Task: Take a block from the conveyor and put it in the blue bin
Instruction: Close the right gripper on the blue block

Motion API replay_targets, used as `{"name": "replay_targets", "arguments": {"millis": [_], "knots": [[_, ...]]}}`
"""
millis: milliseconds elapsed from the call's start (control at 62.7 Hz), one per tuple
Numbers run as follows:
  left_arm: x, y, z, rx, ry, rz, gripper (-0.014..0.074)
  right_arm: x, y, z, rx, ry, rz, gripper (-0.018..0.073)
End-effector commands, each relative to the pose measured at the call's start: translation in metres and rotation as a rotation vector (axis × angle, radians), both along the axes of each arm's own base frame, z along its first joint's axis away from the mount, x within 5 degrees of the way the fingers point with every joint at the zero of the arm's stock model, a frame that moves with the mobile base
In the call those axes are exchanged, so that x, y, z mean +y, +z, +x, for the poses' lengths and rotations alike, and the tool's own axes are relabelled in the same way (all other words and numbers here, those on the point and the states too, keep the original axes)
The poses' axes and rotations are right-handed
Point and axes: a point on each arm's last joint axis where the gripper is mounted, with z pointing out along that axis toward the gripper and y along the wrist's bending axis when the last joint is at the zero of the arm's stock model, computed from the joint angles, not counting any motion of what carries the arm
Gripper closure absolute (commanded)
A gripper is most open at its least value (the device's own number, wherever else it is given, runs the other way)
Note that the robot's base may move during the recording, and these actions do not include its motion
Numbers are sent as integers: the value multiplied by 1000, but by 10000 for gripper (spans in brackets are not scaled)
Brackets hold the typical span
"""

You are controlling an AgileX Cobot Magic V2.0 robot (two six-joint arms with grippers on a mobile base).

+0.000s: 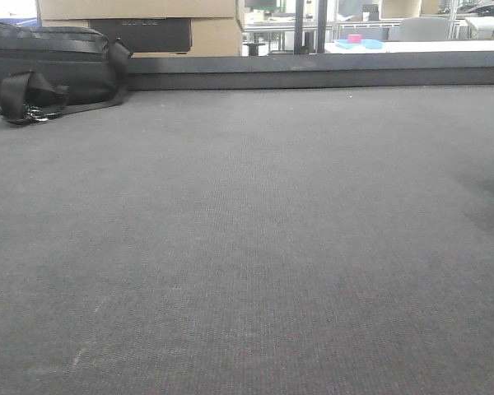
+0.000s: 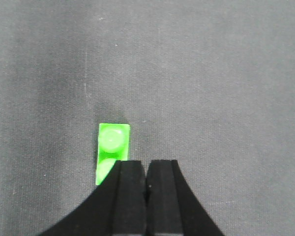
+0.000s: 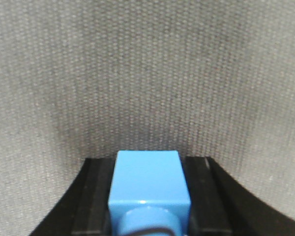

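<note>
Right gripper (image 3: pixel 147 164) clamps a blue 1-stud block (image 3: pixel 148 183); left gripper (image 2: pixel 146 169) has its jaws pressed together.

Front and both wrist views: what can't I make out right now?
Front view: far blue object too small to call a bin; neither block shows.
Left wrist: near end of green block hidden behind shut left gripper.
Right wrist: near end of blue block cut off by bottom edge, in right gripper.

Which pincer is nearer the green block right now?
Left. The left pincer, closed, sits right at the green block, which lies beside its fingertips. The right pincer is clamped on a blue block, and the green one does not appear in its wrist view.
</note>
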Motion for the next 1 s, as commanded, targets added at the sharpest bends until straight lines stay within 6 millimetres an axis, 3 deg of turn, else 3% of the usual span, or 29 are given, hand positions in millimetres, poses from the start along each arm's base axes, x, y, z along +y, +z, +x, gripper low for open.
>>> {"name": "replay_targets", "arguments": {"millis": [0, 112, 239, 335, 574, 749, 989], "knots": [[-1, -2, 4, 5, 17, -2, 689, -3, -1, -1, 6, -5, -15, 722], [2, -10, 8, 54, 18, 24, 534, -3, -1, -2, 14, -5, -15, 721], [2, -20, 15, 99, 18, 24, 257, -3, -1, -2, 16, -5, -15, 721], [2, -30, 21, 137, 17, 23, 143, -3, -1, -2, 18, -5, -15, 721], [4, -64, 34, 237, 19, 27, 132, -3, -1, -2, 18, -5, -15, 721], [16, -92, 36, 279, 55, 23, 134, -3, -1, -3, 20, -4, -15, 721], [15, -110, 41, 307, -19, 3, 139, -3, -1, -2, 9, -5, -15, 721]]}}
